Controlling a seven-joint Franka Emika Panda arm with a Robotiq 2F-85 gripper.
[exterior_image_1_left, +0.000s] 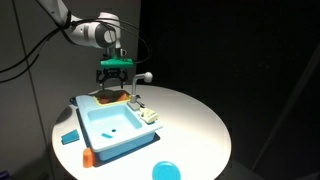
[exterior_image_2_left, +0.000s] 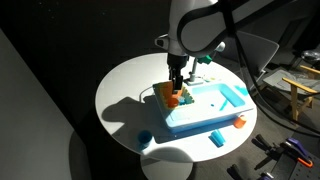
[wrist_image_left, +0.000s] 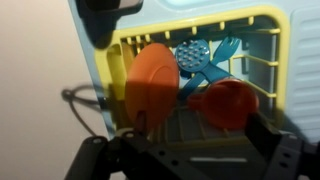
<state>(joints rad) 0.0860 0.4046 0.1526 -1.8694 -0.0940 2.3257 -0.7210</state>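
Note:
My gripper (exterior_image_1_left: 112, 88) (exterior_image_2_left: 177, 84) hangs open just above a yellow dish rack (wrist_image_left: 262, 22) at the end of a light blue toy sink (exterior_image_1_left: 110, 125) (exterior_image_2_left: 205, 105). In the wrist view the rack holds an orange plate (wrist_image_left: 152, 85) standing on edge, blue utensils (wrist_image_left: 200, 58) and an orange cup (wrist_image_left: 232, 102) lying on its side. My two dark fingers (wrist_image_left: 190, 152) sit wide apart at the bottom of that view, either side of the cup and plate. They hold nothing. The rack's orange contents (exterior_image_2_left: 172, 98) show under the gripper in an exterior view.
The sink stands on a round white table (exterior_image_1_left: 195, 125) (exterior_image_2_left: 125, 95) with dark surroundings. A blue disc (exterior_image_1_left: 166, 170) (exterior_image_2_left: 145, 138), a blue block (exterior_image_1_left: 69, 137) (exterior_image_2_left: 217, 138) and an orange block (exterior_image_1_left: 88, 156) (exterior_image_2_left: 240, 122) lie near the sink.

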